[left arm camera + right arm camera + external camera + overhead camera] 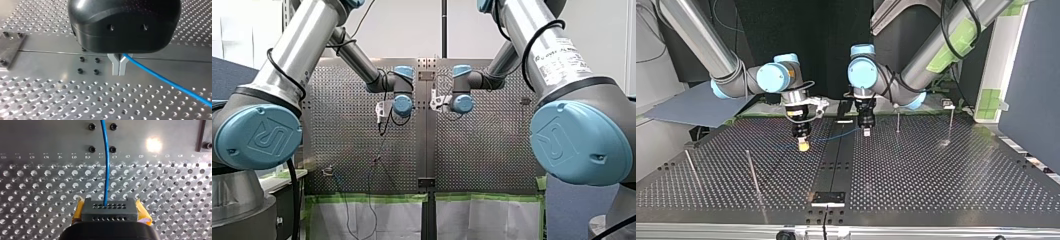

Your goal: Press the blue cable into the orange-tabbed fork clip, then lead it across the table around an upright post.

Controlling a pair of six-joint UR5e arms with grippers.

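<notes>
With my left hand (pixel 118 72), gripping the blue cable (pixel 162 78) between metal fingers (pixel 115 67) pressed flat together under a black body. Hovering just over the plain centre strip (pixel 50 65) of the perforated tabletop (pixel 50 100), beside four dark screws (pixel 96 72). From that grip, cable leaving sideways and slanting off low across the holes.

With my right hand (pixel 109 207), closed on the same cable (pixel 107 170), yellow pads (pixel 78 212) showing at either side of a dark tip block. Ahead of it, cable running straight over the holes and on between the screws of the centre strip.

Seen in the top view: right hand (pixel 804 145) at the left of the centre strip, left hand (pixel 866 132) just right of it, both pointing down close to the surface, near each other yet apart. Between them, cable (pixel 841 135) in a shallow line just above the tabletop, with a further length trailing toward the view's left past the right hand. Near the left hand toward the view's right, an upright post (pixel 897 120); further right, a second post (pixel 951 125); well apart at the view's left, two more posts (pixel 752 172).
</notes>
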